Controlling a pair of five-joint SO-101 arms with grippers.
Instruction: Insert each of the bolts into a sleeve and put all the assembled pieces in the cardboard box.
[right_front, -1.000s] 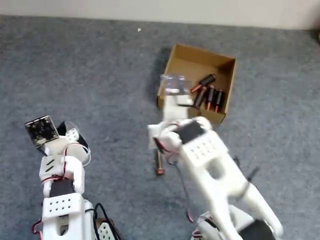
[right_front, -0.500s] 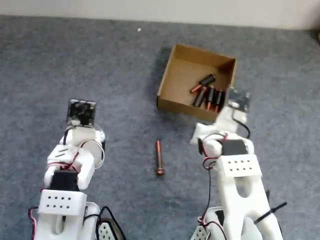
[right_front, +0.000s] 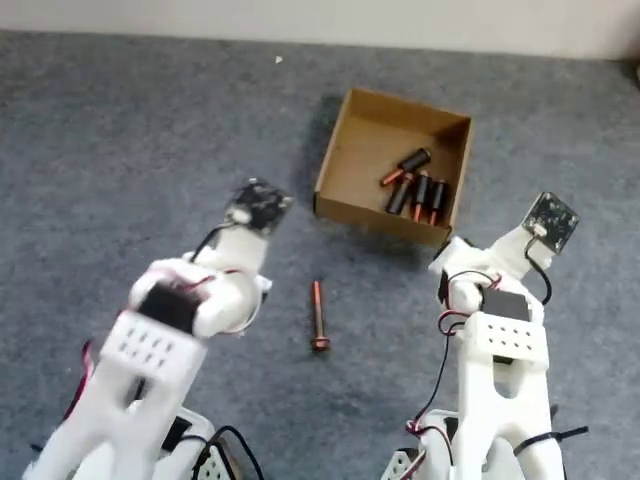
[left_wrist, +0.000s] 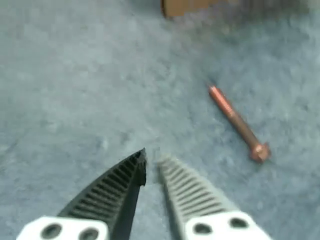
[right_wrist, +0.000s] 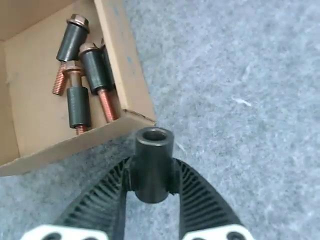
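Observation:
A bare copper bolt (right_front: 318, 315) lies on the grey carpet in front of the cardboard box (right_front: 372, 214). Several bolts fitted in black sleeves (right_front: 417, 188) lie in the box. My left arm (right_front: 190, 305) stands just left of the bolt. Its gripper (left_wrist: 152, 159) hovers over carpet a short way from the bolt (left_wrist: 236, 121), its fingers slightly apart with nothing between them. My right arm (right_front: 495, 320) is at the box's front right corner. Its gripper (right_wrist: 151, 171) is shut on an upright black sleeve (right_wrist: 151, 162), just outside the box wall (right_wrist: 118, 60), near the assembled pieces (right_wrist: 79, 102).
Grey carpet covers the whole work surface, and a pale wall strip runs along the far edge. A corner of the box (left_wrist: 184, 6) shows beyond the left gripper. Open carpet stretches to the left of the box and around the bolt.
My left arm has swung from the far left toward the middle, close to the bolt. My right arm has moved right, from the box's front left to its front right corner.

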